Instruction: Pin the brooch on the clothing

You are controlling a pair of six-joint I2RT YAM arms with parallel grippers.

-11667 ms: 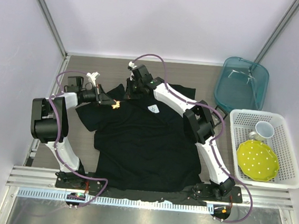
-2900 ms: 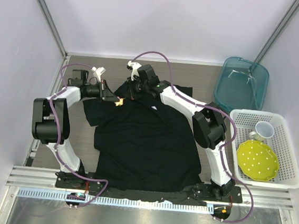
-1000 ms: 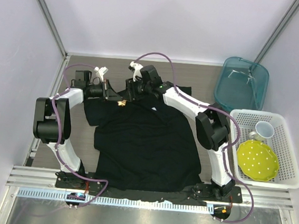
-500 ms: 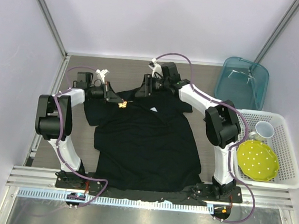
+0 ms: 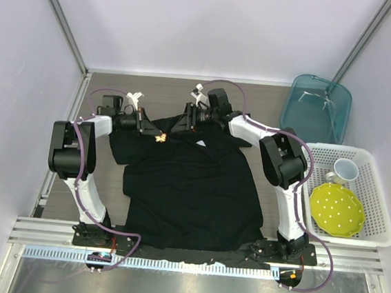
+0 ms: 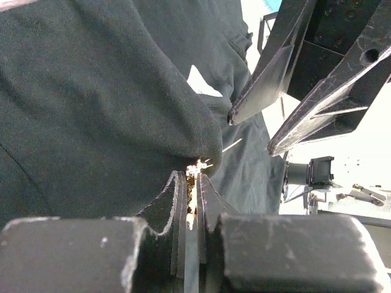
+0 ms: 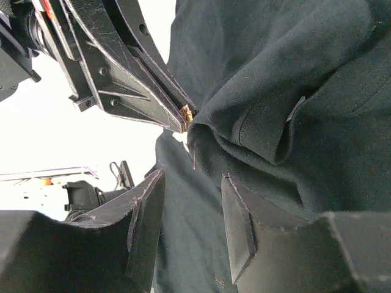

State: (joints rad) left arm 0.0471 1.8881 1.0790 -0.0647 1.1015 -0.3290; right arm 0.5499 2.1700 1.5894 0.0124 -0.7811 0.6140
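The maple-leaf brooch is being pinched at the tips of the left gripper, whose jaws are nearly together on it. It is being pressed against a raised fold near the collar of the black T-shirt. The right gripper is being held just beside that fold, facing the left one, jaws parted and nothing clamped between them.
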